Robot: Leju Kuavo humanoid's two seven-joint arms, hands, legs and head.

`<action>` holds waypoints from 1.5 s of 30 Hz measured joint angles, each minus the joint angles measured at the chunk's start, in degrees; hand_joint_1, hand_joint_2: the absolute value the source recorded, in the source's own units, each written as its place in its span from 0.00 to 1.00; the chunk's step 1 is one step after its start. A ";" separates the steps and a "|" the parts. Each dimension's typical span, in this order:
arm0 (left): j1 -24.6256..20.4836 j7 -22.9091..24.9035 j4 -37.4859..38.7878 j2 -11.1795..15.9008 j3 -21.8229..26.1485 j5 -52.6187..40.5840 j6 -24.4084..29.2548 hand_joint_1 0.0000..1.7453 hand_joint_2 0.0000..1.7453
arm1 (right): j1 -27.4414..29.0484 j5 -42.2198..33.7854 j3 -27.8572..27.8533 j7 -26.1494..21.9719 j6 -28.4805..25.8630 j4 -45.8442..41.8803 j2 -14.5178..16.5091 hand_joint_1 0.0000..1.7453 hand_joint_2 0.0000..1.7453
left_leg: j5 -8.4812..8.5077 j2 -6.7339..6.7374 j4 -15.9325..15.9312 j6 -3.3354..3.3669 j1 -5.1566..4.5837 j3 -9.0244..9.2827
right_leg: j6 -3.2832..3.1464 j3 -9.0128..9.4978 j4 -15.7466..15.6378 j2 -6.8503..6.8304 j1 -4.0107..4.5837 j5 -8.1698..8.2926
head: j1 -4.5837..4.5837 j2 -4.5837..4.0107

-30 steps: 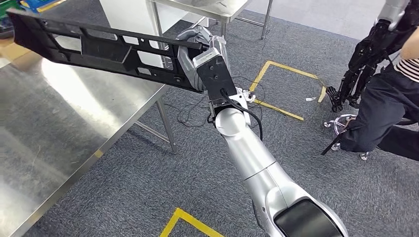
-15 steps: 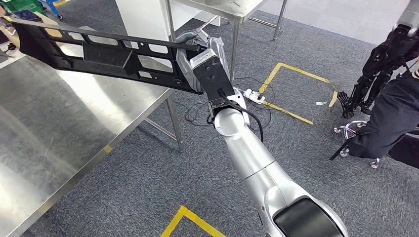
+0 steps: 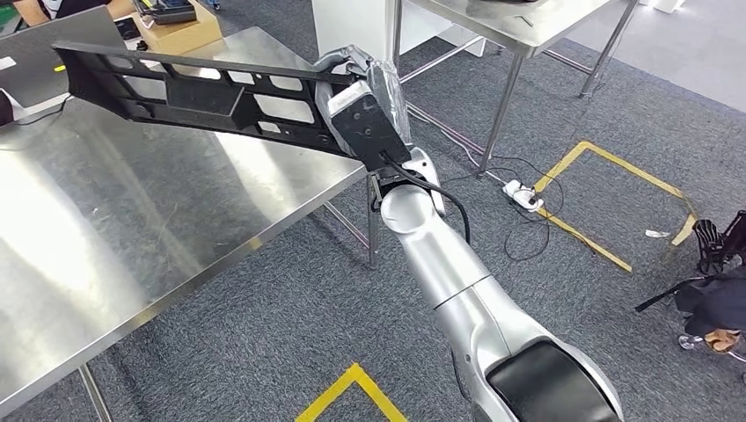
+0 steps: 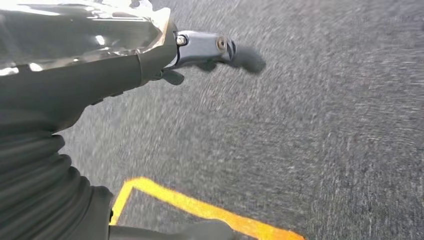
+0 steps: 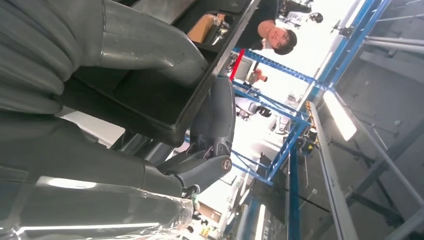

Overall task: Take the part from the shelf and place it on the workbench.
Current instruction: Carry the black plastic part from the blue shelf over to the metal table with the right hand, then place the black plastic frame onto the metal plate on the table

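1. Part [image 3: 211,101]: a long black plastic panel with a row of cut-out windows along its length. It is held in the air by one end and reaches out level over the workbench, clear of the top as far as the head view shows.
2. Right hand [image 3: 356,97]: grey, with a ribbed cover, wrapped around the near end of the panel. In the right wrist view the thick thumb and darker fingers [image 5: 212,120] clamp the panel's edge between them. The grip looks firm.
3. Right arm [image 3: 440,264]: silver, stretched forward and up from the shoulder, with a black cable running along the wrist.
4. Left hand [image 4: 202,45]: hangs over grey carpet and a yellow floor line. One finger sticks out and nothing is seen in it, but the rest of the fingers are hidden behind the cover, so I cannot tell whether they are spread or curled.
5. Workbench [image 3: 132,229]: a stainless steel table with a bright, reflective top, lying under most of the panel's length. A cardboard box [image 3: 180,31] sits at its far edge.
6. Floor: grey carpet with yellow tape outlines [image 3: 616,202] and a white power strip [image 3: 519,195] with cables, beside a second steel table [image 3: 519,26].
7. Progress, as I judge it: the pick from the shelf is done and the carry is near its end. Left to do: lower the panel flat onto the steel top, loosen the fingers and pull the arm clear.
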 joint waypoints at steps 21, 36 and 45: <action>-2.88 -12.02 11.99 3.02 0.01 7.87 -0.03 0.00 1.00 | 7.32 26.73 -9.71 12.72 -2.67 -1.08 -8.39 1.00 1.00 | 5.16 -3.18 -9.01 2.68 0.21 4.88 | 2.98 -4.01 8.28 1.05 -0.06 -3.44 | 0.66 0.00; -2.92 -12.55 14.25 4.78 0.01 6.53 -0.08 0.00 1.00 | 11.79 31.69 -19.25 10.86 -0.95 -4.05 -8.68 1.00 1.00 | 0.62 1.85 1.64 0.68 -0.28 0.42 | 0.21 -0.49 0.65 -3.10 0.55 -0.17 | 0.00 0.00; -3.16 -12.72 15.14 5.98 -0.25 5.44 -1.80 0.00 1.00 | 11.94 34.79 -22.50 10.26 -3.85 -4.73 -10.38 1.00 1.00 | 4.36 1.89 -9.76 3.58 -0.72 6.24 | 1.41 -2.30 4.91 -2.90 0.90 -2.99 | 0.33 0.00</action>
